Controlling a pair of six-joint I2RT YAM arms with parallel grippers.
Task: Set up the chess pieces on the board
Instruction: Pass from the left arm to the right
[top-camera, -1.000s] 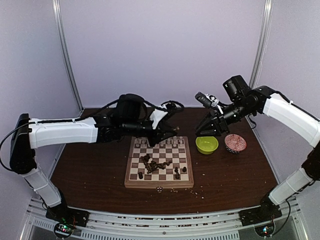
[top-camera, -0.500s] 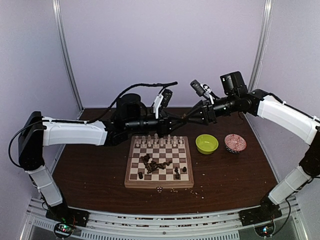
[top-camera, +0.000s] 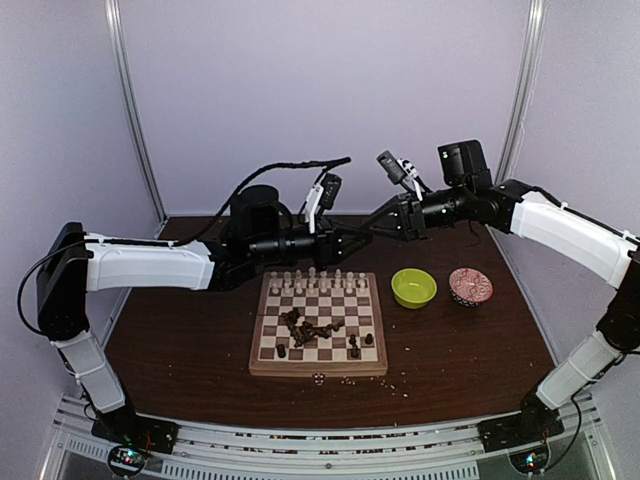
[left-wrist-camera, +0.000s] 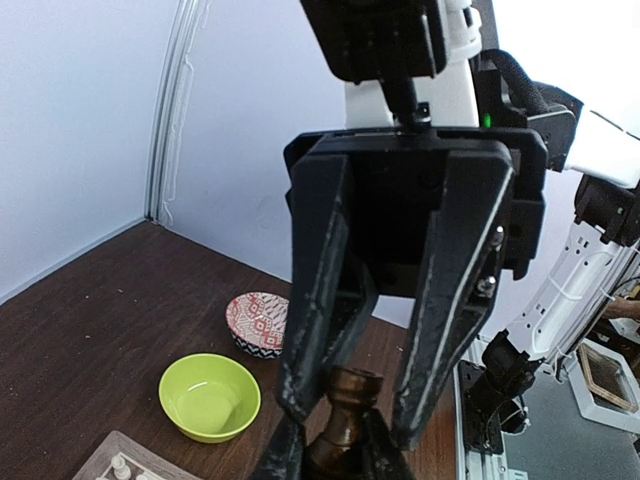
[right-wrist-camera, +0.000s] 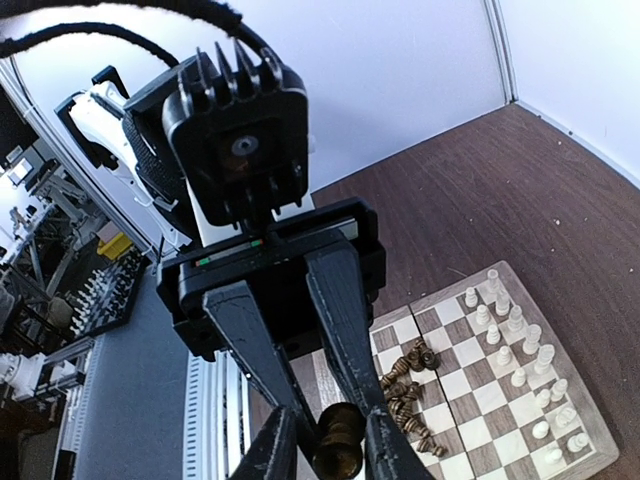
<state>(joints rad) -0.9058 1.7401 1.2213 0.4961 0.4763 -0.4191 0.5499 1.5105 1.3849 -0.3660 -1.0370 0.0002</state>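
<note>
Wrist views only: left hand (right-wrist-camera: 335, 398) clamps dark chess piece (right-wrist-camera: 338, 448); right hand (left-wrist-camera: 350, 408) flanks it, grip unclear.

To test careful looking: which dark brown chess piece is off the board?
The dark piece up in mid-air between the left gripper and right gripper; the other dark pieces lie or stand on the board.

Heaped dark pieces (top-camera: 308, 328) mid board (top-camera: 330, 354), green bowl (top-camera: 414, 289) just beside
</note>
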